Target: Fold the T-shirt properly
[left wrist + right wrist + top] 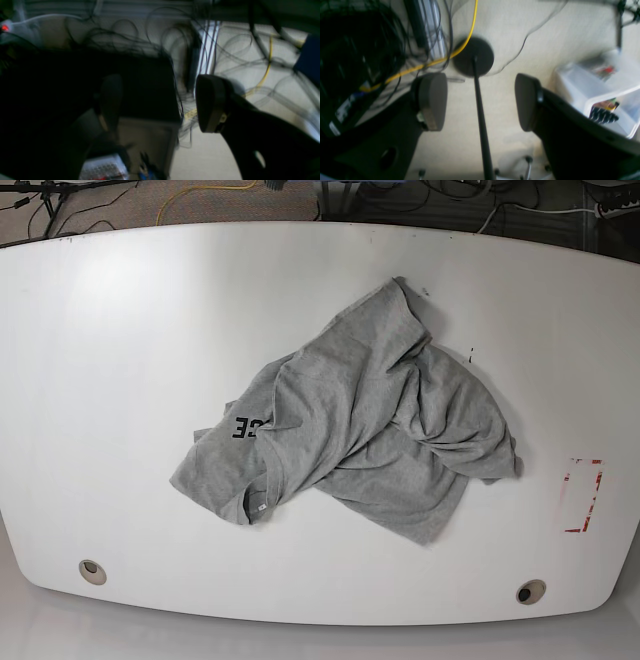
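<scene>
The heather-grey T-shirt (365, 425) lies crumpled in a heap on the white table (120, 360), right of centre in the base view. Its black letters (245, 428) and small white neck tag (259, 505) show at its lower left. Neither arm appears in the base view. My left gripper (157, 102) is open and empty, pointing at the floor beyond the table. My right gripper (480, 100) is open and empty, also over the floor. The shirt shows in neither wrist view.
Red tape marks (583, 495) sit near the table's right edge. Two round holes (92, 571) (529, 591) are near its front edge. Below the wrist cameras lie tangled cables (155, 32), a black stand base (473, 57), a clear plastic bin (600, 90) and a dark box (75, 87).
</scene>
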Controlling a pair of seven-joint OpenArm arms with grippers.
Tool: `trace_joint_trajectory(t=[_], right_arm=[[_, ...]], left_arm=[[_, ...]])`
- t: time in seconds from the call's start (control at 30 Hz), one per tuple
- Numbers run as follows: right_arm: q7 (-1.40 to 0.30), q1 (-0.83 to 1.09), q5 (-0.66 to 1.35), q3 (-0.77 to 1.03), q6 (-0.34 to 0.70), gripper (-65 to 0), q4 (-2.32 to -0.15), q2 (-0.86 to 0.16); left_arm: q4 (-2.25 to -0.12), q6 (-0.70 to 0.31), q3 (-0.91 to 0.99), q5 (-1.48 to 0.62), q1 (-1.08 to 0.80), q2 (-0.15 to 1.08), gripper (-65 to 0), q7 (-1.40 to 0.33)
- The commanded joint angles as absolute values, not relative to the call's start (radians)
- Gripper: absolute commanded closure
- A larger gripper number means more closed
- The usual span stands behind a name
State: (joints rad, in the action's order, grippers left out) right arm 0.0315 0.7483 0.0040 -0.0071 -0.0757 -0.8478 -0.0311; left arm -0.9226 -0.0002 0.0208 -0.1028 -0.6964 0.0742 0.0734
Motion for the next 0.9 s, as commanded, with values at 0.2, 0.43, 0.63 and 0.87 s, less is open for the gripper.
trace_joint_trajectory(t=[0.2, 0.43, 0.63, 0.87], right_arm=[[0.05, 0.844, -0.003, -0.006, -0.075, -40.3, -1.048, -0.038], [0.047, 0.938, -0.003, -0.005, -0.073, -40.3, -1.204, -0.039], [0.043, 1.013, -0.003, -0.002, -0.07, -40.2, -1.315, -0.037], [0.039, 1.063, -0.003, 0.003, -0.072, -40.5, -1.397, -0.039]], left_arm=[[-1.118, 0.001, 0.053, -0.094, -0.815, 0.079, -40.9, 0.069], [-1.231, -0.001, 0.045, -0.094, -0.893, 0.082, -40.8, 0.066], [-1.301, -0.002, 0.035, -0.098, -0.944, 0.083, -40.6, 0.067], [-1.362, -0.002, 0.044, -0.103, -0.998, 0.097, -40.7, 0.074]])
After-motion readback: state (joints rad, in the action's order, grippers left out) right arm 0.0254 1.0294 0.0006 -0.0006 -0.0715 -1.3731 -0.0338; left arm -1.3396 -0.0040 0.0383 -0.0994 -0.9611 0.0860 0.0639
